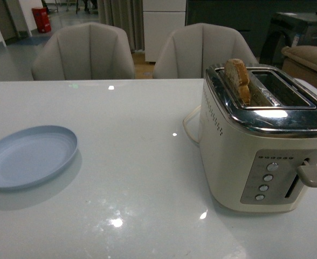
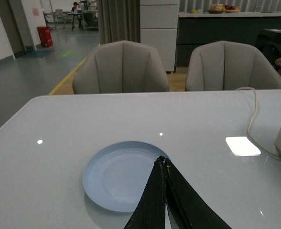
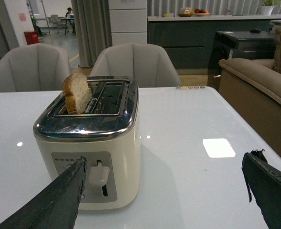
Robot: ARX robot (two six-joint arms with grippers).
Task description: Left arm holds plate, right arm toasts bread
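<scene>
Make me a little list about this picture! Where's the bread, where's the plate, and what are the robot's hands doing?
bread: standing up in one slot of the toaster, top half poking out
toaster lever: up
plate: pale blue, empty, flat on the white table, apart from the toaster
left end effector: shut, holding nothing, tips in the air, short of the plate
right end effector: open wide, empty, in front of the toaster's lever side
cord: pale, lies on the table beside the toaster
behind the table: two grey chairs
</scene>
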